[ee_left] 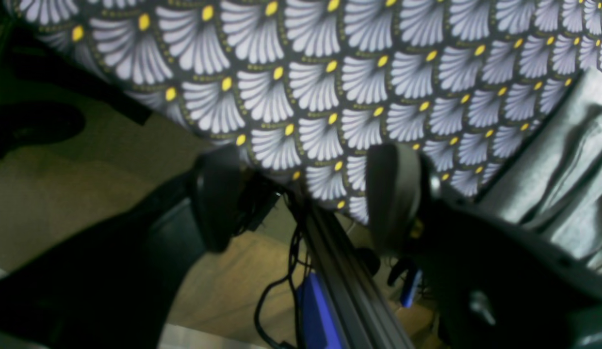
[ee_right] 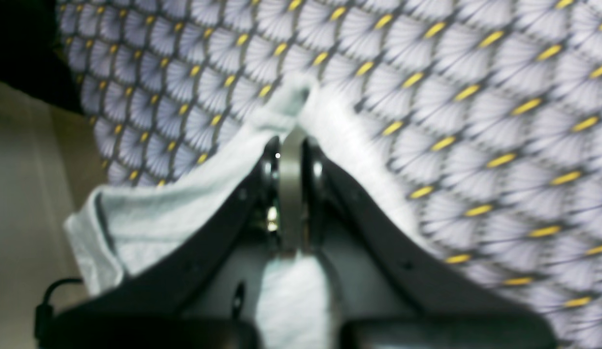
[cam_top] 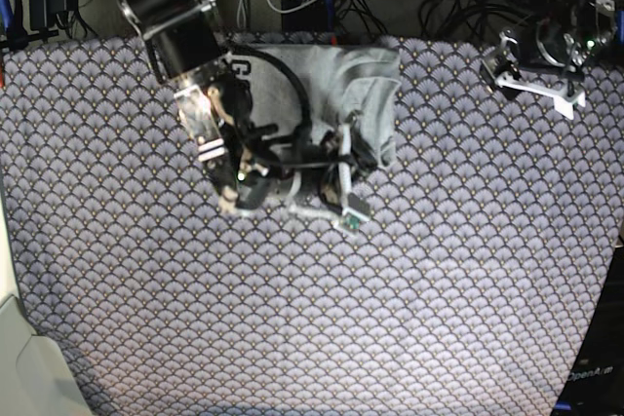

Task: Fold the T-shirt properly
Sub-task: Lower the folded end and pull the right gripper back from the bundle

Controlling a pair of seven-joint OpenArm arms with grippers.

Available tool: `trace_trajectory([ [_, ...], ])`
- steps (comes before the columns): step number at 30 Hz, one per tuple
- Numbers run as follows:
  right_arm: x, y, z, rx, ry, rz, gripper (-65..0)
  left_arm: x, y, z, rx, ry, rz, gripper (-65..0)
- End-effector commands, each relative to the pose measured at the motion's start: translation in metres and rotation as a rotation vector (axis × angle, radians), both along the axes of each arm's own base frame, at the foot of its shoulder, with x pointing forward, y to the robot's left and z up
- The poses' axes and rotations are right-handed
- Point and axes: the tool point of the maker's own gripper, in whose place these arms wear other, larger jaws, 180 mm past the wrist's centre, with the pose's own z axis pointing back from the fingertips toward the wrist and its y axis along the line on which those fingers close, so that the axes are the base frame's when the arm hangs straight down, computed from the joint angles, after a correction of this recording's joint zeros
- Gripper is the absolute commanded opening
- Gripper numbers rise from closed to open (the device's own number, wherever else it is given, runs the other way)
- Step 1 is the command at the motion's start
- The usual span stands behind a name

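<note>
A: Where was the T-shirt [cam_top: 366, 94]?

B: Lay folded at the far middle of the tabletop [cam_top: 439, 270], on the scallop-patterned tablecloth [cam_top: 292, 319]. Partly hidden under the right arm in the base view. Showed a bit of black lettering near its far left edge.

A: And the right claw [ee_right: 292, 145]?

B: Pinched shut on a fold of the light grey cloth, with fabric rising between the closed jaws and draping to both sides in the wrist view.

A: The left claw [ee_left: 305, 194]?

B: Stood wide apart, holding nothing. Hung past the tabletop's edge, above floor and cables, with a grey sliver of cloth, probably the shirt, at the right of its own view. Sat well apart from the shirt in the base view, near the far right corner.

A: How far along?

B: Late, by the look of it. Roughly squared rather than crumpled. Still to do, seemingly: carrying the gripped edge over, smoothing, finishing the folds.
</note>
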Motion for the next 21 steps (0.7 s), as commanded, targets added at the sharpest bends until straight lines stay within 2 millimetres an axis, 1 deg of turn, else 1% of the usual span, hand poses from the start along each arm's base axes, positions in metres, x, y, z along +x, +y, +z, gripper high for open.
trace_trajectory([
  [1,0.015,0.011,0.028,0.06,-0.066,0.005,-65.0,0.001,0.0,0.006,-0.001,-0.012,-0.01,-25.7],
  [3,0.021,0.01,0.04,0.059,-0.108,0.009,-65.0,0.0,-0.002,0.005,-0.005,-0.01,-0.013,-25.7],
  [6,0.022,0.007,0.059,0.042,-0.17,0.024,-65.0,-0.005,-0.018,-0.002,-0.027,0.016,-0.058,-25.7],
  [7,0.022,0.002,0.064,0.028,-0.192,0.026,-65.0,-0.007,-0.024,-0.004,-0.032,0.023,-0.075,-25.7],
  [9,0.024,-0.014,0.072,-0.017,-0.238,0.024,-65.0,-0.01,-0.038,-0.008,-0.052,0.035,-0.112,-25.8],
  [10,0.021,-0.022,0.073,-0.041,-0.254,0.024,-65.0,-0.01,-0.045,-0.009,-0.062,0.039,-0.13,-26.7],
  [11,0.02,-0.033,0.075,-0.069,-0.275,0.023,-65.0,-0.011,-0.055,-0.011,-0.077,0.041,-0.154,-29.4],
  [12,0.018,-0.044,0.077,-0.098,-0.3,0.024,-65.0,-0.009,-0.069,-0.01,-0.097,0.033,-0.177,-33.4],
  [13,0.016,-0.053,0.079,-0.121,-0.317,0.025,-65.0,-0.004,-0.08,-0.008,-0.116,0.017,-0.192,-35.8],
  [16,0.008,-0.075,0.079,-0.171,-0.353,0.028,-65.0,0.002,-0.103,-0.007,-0.165,0.002,-0.214,-34.5],
  [19,0.005,-0.097,0.072,-0.211,-0.346,0.005,-65.0,0.014,-0.12,-0.003,-0.205,-0.031,-0.211,-34.9],
  [21,0.004,-0.107,0.069,-0.216,-0.333,-0.023,-65.0,0.022,-0.128,0.002,-0.229,-0.058,-0.202,-34.7],
])
